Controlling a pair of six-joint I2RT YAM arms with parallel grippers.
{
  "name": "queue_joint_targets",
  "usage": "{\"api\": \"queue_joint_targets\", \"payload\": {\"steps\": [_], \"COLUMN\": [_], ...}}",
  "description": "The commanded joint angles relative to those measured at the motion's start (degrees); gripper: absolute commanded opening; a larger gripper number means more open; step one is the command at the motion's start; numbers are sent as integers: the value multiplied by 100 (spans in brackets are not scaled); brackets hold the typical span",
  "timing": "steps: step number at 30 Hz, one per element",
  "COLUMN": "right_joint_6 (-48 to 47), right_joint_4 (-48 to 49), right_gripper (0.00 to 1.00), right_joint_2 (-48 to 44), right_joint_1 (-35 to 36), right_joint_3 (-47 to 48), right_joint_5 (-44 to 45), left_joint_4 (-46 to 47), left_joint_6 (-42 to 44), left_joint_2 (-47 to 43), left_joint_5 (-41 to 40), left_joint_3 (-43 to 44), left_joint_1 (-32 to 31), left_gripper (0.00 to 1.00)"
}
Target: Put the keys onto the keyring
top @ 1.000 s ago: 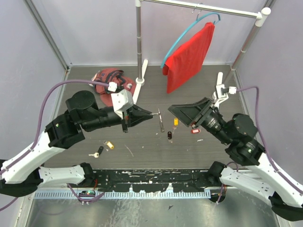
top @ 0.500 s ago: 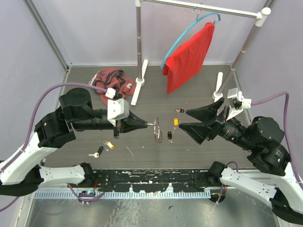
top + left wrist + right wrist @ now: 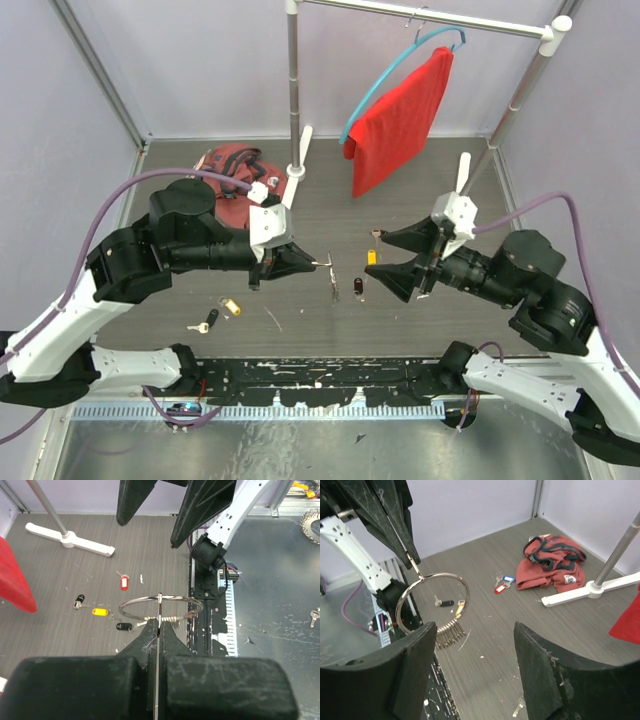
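Pinched in the closed left claw (image 3: 159,623), the wire keyring (image 3: 449,629) is shown round only in wrist views; the right claw (image 3: 475,632) is spread wide, empty.

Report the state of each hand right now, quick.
Left hand: closed, holding the keyring.
Right hand: open, holding nothing.

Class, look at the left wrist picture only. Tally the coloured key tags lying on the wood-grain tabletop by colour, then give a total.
Black tags: 2
Yellow tag: 1
Red tag: 1
Total: 4
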Motion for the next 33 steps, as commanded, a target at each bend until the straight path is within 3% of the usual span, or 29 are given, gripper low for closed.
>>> {"api": "queue_joint_targets", "payload": {"steps": [1,7,15,26,30,33], "right_joint_6": [-374,-323,70,-630,-1227,-1989], "right_joint_4": [40,298,596,709,870,1233], "right_gripper": [68,71,69,71,76,79], "right_joint_2": [223,205,38,-122,-174,-304], "right_joint_1": [23,24,25,24,24,27], "right_joint_3": [184,51,1,-240,-429,-701], "right_joint_5": [-429,-243,966,913,1197,734], "left_joint_4": [-306,-313,179,311,375,396], "left_joint_6": [-31,-172,-739,-1665,-1935,-2104], "left_joint_2": [98,156,-34,14,11,-6], "left_joint_5": [-105,-269,-1055,-1421,-1461,-1525], "left_joint_3": [275,293,-86,-147,-143,-136], "left_joint_1": [-20,-20,-19,-24,-20,-20], "left_gripper": [0,0,0,0,0,0]}}
